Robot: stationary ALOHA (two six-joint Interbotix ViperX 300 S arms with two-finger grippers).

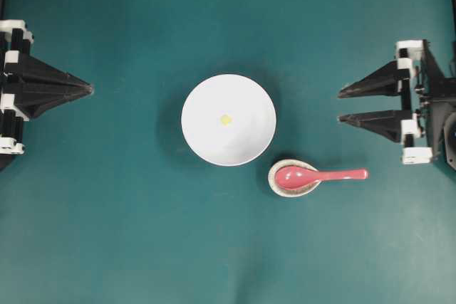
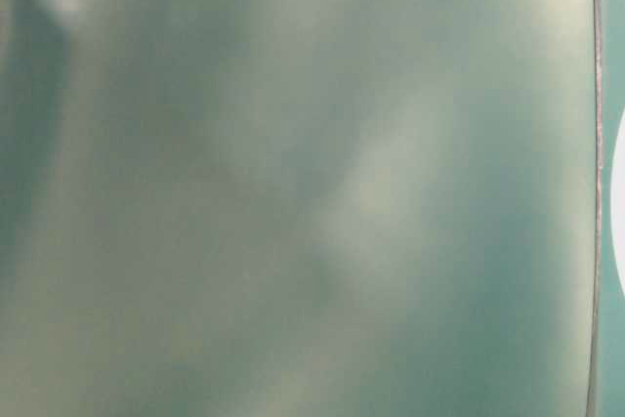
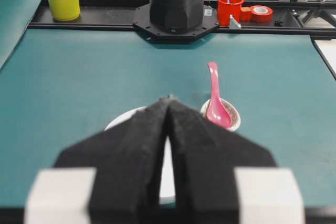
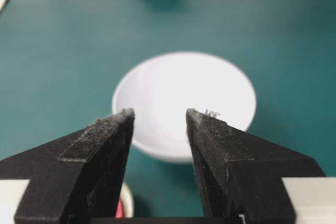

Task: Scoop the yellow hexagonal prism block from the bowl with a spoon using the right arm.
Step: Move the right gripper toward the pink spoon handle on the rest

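Yellow hexagonal prism block [image 1: 225, 119], tiny and pale, lies near the middle of the large round white bowl [image 1: 206, 140], which stands at the centre of the teal tabletop [image 1: 128, 233]. Just beside the bowl's lower right rim sits a small speckled beige spoon rest [image 1: 281, 189]; the glossy pink-red soup spoon [image 1: 313, 176] has its scoop in that rest, its straight handle pointing toward the right arm's side. The right gripper [image 1: 340, 105] waits well apart from the spoon, its jaws spread wide and empty. The left gripper [image 1: 90, 89] is at the opposite edge, its jaws pressed together on nothing. The table-level view is only a teal blur.
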